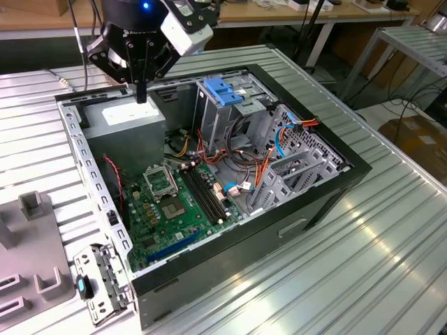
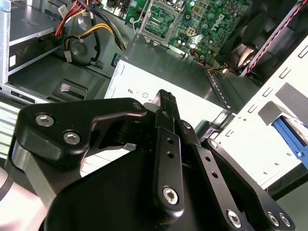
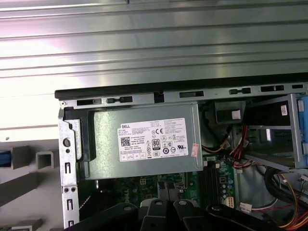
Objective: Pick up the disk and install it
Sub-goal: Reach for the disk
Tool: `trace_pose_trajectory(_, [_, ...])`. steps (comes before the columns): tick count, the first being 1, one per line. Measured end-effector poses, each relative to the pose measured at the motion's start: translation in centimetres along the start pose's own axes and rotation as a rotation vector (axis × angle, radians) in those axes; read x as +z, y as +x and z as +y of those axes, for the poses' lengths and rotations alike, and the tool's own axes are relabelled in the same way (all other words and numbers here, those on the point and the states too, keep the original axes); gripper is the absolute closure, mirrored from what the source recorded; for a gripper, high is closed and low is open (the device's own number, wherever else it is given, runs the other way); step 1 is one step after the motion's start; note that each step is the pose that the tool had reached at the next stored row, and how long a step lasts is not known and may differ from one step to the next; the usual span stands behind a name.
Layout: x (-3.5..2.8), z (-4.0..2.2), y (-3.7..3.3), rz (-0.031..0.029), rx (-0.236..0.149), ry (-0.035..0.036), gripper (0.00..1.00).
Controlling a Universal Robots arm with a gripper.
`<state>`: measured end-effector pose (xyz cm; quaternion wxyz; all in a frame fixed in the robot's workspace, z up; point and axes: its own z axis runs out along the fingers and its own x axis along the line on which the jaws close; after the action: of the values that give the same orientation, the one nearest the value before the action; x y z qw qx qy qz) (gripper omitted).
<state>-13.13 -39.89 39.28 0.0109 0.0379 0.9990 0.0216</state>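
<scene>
Gripper: the gripper (image 1: 142,96) is hanging tip-down above the open computer case (image 1: 279,230). Its fingers (image 2: 167,126) are lying pressed together, and nothing is showing between them.
Directly under the tips: the grey power-supply box (image 1: 129,118) is sitting just below the gripper. In the second wrist view the tips are pointing at the edge of its white sticker (image 2: 137,91).
Beyond the tips: the green motherboard (image 2: 192,21) is lying past the far edge of the box, deeper in the case.
Off to the side: the metal drive cage with the blue latch (image 1: 223,91) is standing apart from the gripper, across the bundle of coloured cables (image 1: 188,146).
Disk: a blue strip (image 2: 290,137) is showing outside the case wall, beside a grey fixture (image 1: 31,244) and well apart from the gripper. I cannot tell whether this is the disk's side rail.
Support: the case is resting on a ribbed metal table (image 1: 391,265).
</scene>
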Motion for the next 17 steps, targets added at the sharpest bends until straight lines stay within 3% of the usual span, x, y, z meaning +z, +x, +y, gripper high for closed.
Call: trace_pose_trajectory(17, [0.03, -0.04, 0.46, 0.0027, 0.000, 0.0001, 0.89])
